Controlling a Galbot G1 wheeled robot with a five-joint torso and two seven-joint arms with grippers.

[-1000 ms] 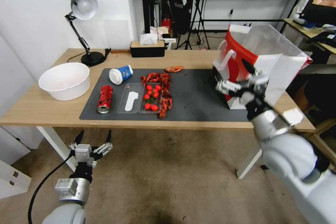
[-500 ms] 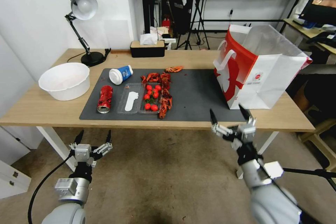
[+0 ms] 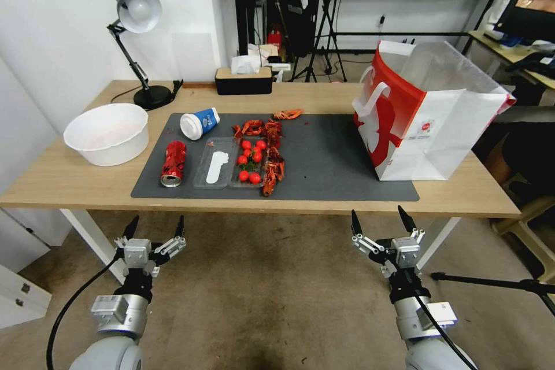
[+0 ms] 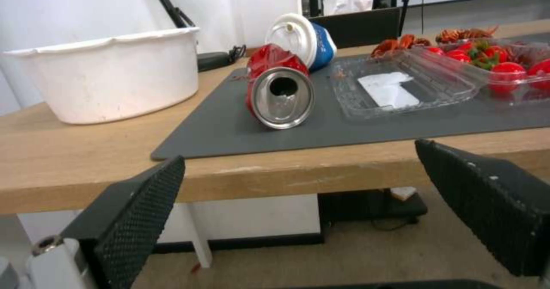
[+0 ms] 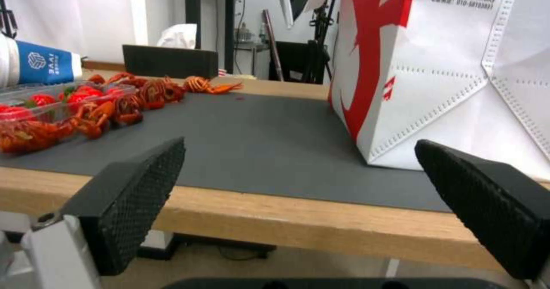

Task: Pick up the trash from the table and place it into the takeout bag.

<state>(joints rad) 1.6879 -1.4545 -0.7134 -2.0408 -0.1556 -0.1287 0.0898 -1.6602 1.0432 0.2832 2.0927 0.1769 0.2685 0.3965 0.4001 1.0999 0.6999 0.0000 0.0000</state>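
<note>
The right gripper [image 3: 383,224] has dropped from the bag [image 3: 430,110] to in front of the table [image 3: 69,176] edge, jaws open and empty like the parked left gripper [image 3: 153,225], with the can [image 3: 173,163] and cup [image 3: 199,122] uncollected on the mat.

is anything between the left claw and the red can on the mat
Nothing visible. The left claw is held open in front of the table edge, and the red can lies on its side just past that edge, open end facing the claw.
</note>
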